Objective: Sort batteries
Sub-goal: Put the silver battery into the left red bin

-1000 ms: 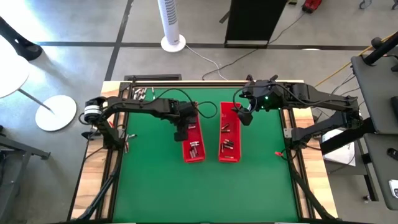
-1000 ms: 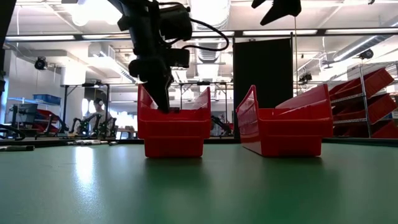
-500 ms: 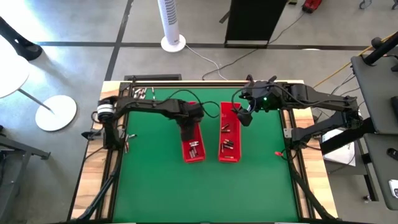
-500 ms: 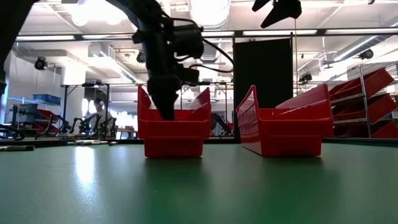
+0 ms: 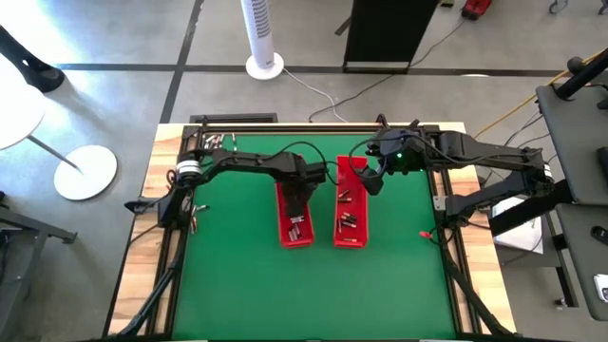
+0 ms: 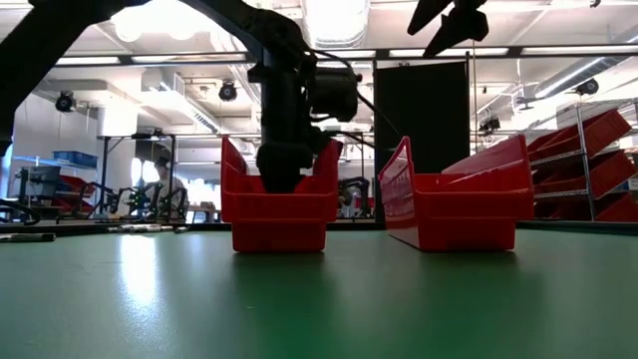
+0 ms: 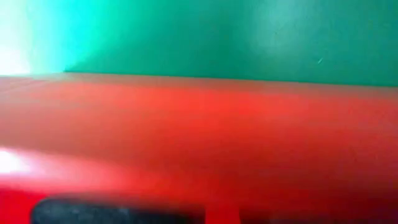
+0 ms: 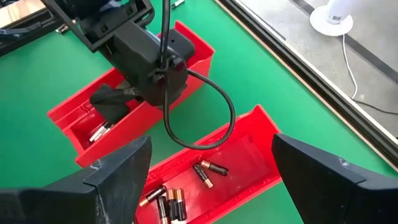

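Right now the left gripper [image 5: 295,202] is down inside the left red tray [image 5: 294,225], low between its walls in the low view. Its fingers are hidden in every view, and they are closed, but I cannot tell whether a battery sits between them. The right gripper [image 8: 208,177] hangs above the far end of the right red tray [image 5: 350,211], fingers spread wide and holding nothing.

The batteries lie in both trays: a small cluster [image 5: 297,226] in the near part of the left tray, with one silvery cell [image 8: 99,131] just beside the left gripper, and several dark cells with copper-coloured ends [image 8: 166,202] scattered along the floor of the right tray. More loose metal pieces [image 5: 218,142] lie at the far left corner of the counter [image 5: 237,275]; whether they are batteries is too small to tell.

As a judgement, the main risk is on the left: working that deep in a narrow tray, the gripper could catch a wall and drag or tip the tray, or nudge neighbouring cells so they roll out of reach. The left arm's looping cable [image 8: 205,112] hangs near the right tray and could snag if the right gripper descends.

No brand, label or writing can be read on anything.
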